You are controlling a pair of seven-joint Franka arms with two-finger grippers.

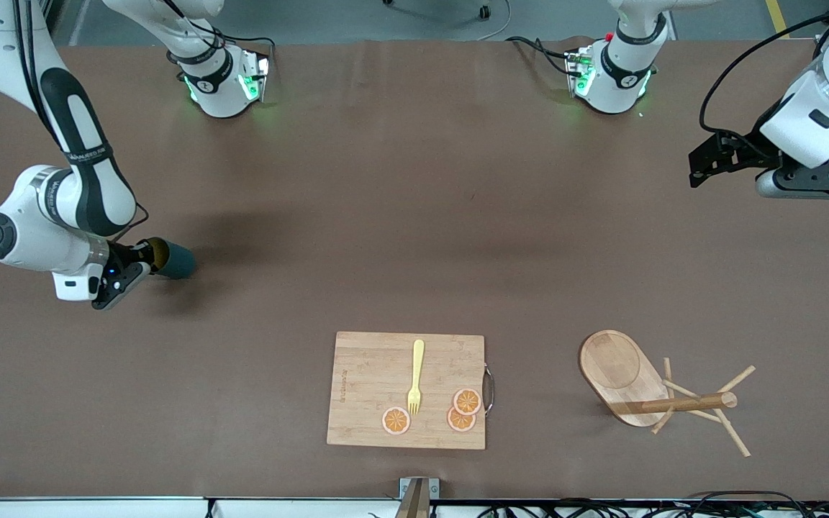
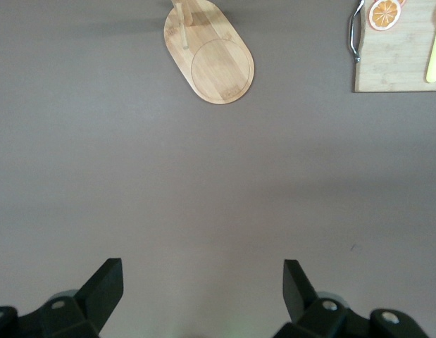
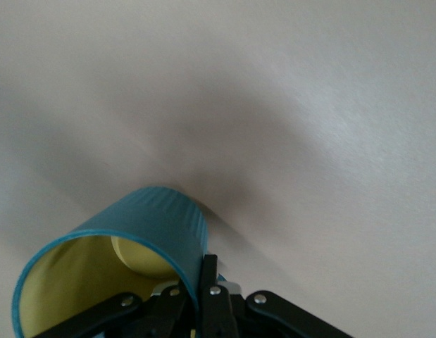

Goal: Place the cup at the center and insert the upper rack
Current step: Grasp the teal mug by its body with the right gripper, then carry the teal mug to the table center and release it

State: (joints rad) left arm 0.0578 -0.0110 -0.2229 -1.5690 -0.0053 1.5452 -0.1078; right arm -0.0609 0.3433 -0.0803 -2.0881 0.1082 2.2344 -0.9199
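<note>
The dark teal cup with a yellow inside is held upright above the right arm's end of the table. My right gripper is shut on the cup's rim, one finger inside and one outside the wall. The upper rack, a light wooden mug tree with an oval base, stands upright near the front edge toward the left arm's end; its base shows in the left wrist view. My left gripper hangs open over bare table, well away from the rack.
A bamboo cutting board with a metal handle lies near the front edge at the table's middle. On it lie a yellow fork and three orange slices. The arms' bases stand along the table's farthest edge.
</note>
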